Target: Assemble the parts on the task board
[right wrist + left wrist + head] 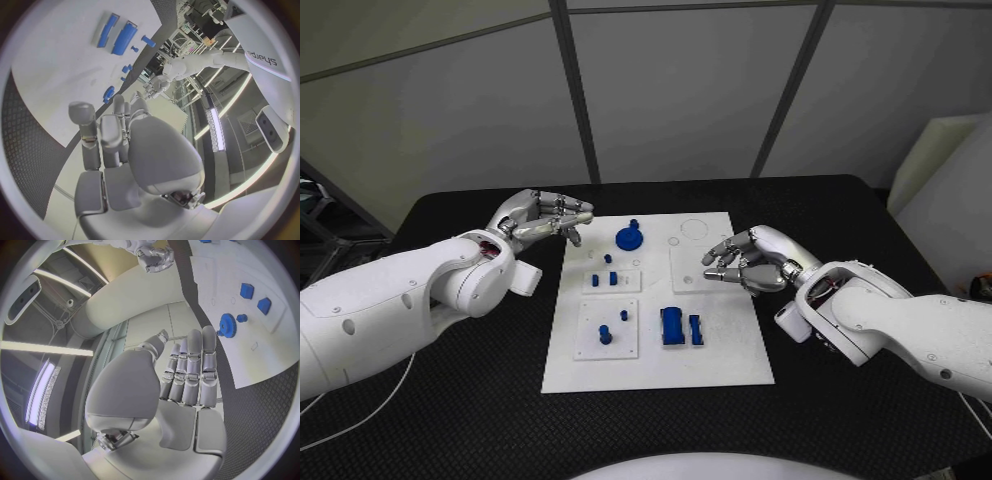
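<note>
— How is the light from the head view?

— Even and fairly bright; the task board (661,350) reads clean white, with soft, short shadows under the blue parts (681,326).

— And the wrist views?

— Heavy fisheye bending at the rims. Ceiling light strips glare white in both, and the near palms look soft and slightly blurred.

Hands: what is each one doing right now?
Left hand: partly open, fingers close together, holding nothing.
Right hand: partly open, fingers loosely curled, holding nothing.

parts (681,326) on task board (718,355), mid-table (877,430)
</note>
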